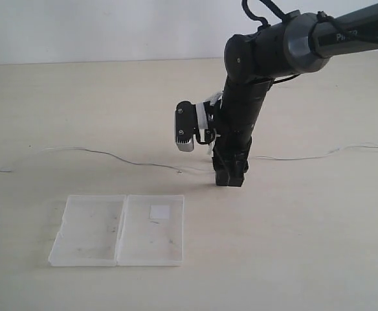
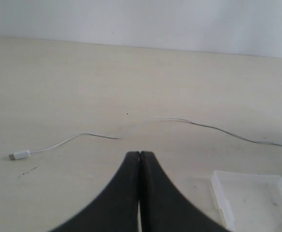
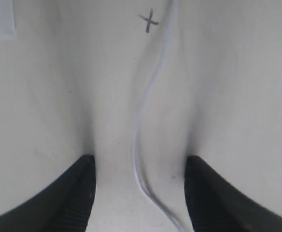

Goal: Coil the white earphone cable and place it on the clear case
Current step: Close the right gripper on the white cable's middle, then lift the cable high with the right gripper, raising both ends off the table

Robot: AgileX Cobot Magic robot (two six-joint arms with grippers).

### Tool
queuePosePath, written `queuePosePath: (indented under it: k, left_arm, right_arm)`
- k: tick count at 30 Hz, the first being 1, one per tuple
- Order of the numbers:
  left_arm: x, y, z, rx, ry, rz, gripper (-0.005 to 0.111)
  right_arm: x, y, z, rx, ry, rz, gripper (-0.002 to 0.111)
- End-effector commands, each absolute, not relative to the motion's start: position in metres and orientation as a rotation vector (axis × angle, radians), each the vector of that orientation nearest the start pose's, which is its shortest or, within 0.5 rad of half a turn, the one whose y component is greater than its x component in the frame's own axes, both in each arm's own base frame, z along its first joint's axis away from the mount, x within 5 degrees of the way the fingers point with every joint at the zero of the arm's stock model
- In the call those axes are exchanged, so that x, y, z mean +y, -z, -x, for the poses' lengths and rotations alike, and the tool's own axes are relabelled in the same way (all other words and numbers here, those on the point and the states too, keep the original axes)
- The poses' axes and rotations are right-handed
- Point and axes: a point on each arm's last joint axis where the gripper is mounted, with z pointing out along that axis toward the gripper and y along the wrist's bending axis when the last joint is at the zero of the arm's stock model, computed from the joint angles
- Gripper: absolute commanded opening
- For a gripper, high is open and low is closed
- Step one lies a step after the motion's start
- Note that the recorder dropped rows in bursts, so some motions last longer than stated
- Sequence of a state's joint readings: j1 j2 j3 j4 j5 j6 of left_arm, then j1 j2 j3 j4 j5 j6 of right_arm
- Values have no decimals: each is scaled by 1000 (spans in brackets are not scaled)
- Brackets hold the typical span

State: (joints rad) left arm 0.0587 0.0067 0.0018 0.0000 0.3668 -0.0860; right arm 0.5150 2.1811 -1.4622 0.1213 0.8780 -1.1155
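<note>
exterior view had the white earphone cable [image 1: 111,155] strung flat across the table [image 1: 318,259], behind the clear case [image 1: 88,236] and apart from it. the case lay open, with bare tabletop all round. right gripper [image 1: 230,181] stood tips-down over the cable, its jaws apart and the wire running loose between them, not pinched. a small pen cross [image 3: 149,20] sat beside the wire. left gripper [image 2: 139,153] was clenched on nothing, held high above the table.
</note>
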Motion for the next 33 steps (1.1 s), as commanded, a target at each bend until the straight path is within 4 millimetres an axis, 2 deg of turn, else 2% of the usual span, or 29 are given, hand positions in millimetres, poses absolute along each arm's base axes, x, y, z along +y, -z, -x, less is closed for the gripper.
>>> queuePosePath:
  k: [1, 7, 17, 25, 29, 31, 33]
  left_arm:
    - [3, -181, -53, 1833, 16, 132, 0]
    - [3, -181, -53, 1833, 16, 132, 0]
    - [3, -181, -53, 1833, 16, 132, 0]
    - [3, -181, -53, 1833, 16, 132, 0]
    - [3, -181, -53, 1833, 16, 132, 0]
    - [3, -181, -53, 1833, 16, 132, 0]
    - [3, -181, -53, 1833, 16, 132, 0]
  right_arm:
    - [210, -112, -359, 2142, -45, 2176, 52]
    - [210, -112, -359, 2141, -48, 2176, 36]
    - [213, -98, -355, 2204, -138, 2157, 33]
    - [210, -94, -355, 2199, -108, 2200, 0]
    - [211, -96, -357, 2198, -99, 2176, 0]
    - [212, -102, -359, 2256, -94, 2093, 0]
    - [214, -117, -363, 2328, -89, 1965, 0]
